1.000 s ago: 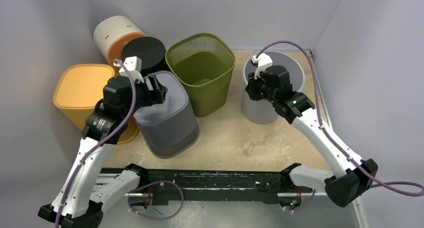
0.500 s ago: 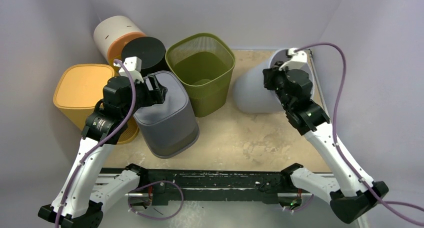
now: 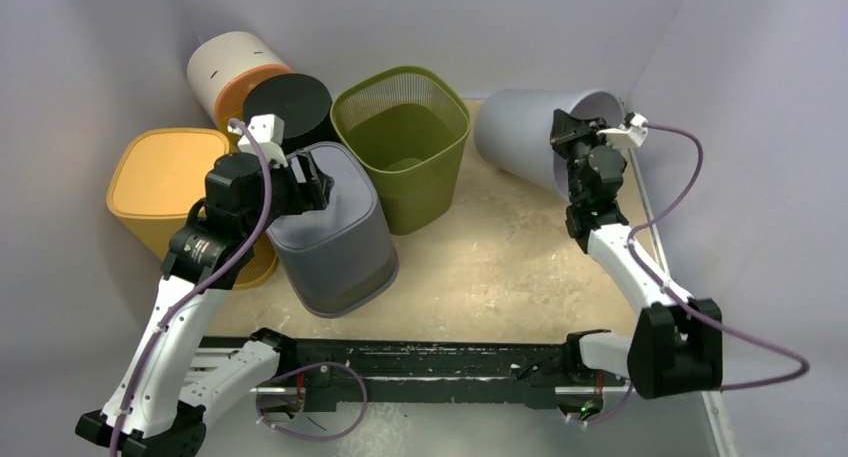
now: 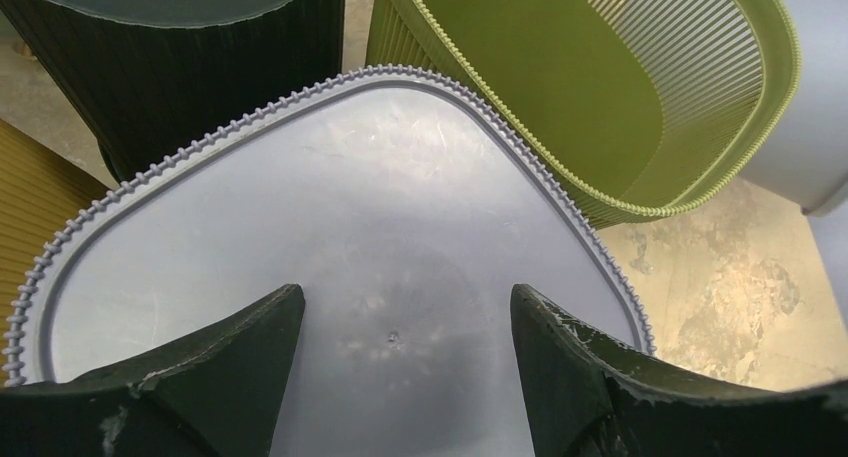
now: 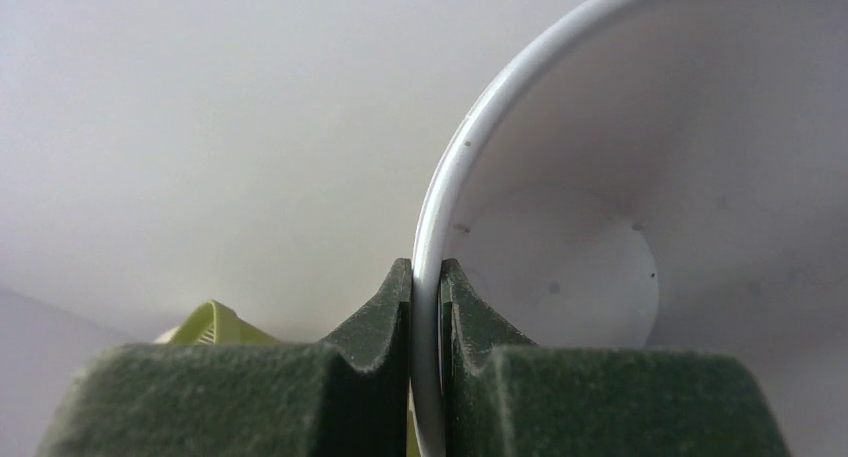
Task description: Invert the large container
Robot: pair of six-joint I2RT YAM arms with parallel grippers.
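The large light grey round bin [image 3: 520, 137] lies tilted on its side at the back right, its mouth towards the right wall and its base towards the green basket. My right gripper [image 3: 562, 129] is shut on its rim; in the right wrist view the fingers [image 5: 427, 277] pinch the thin rim [image 5: 450, 177] and the bin's inside shows beyond. My left gripper [image 3: 320, 182] is open just above the flat base of an upside-down blue-grey bin [image 3: 335, 247], with the fingers [image 4: 407, 312] apart over that base [image 4: 350, 197].
A green mesh basket [image 3: 400, 127] stands upright in the back middle, close to the grey bin. A black bin [image 3: 290, 102], a white and orange cylinder [image 3: 225, 67] and a yellow bin [image 3: 160, 177] crowd the back left. Walls close in on both sides.
My right arm has swung right and tipped the light grey bin from upright onto its side, mouth now towards the right wall. The left arm has not moved.
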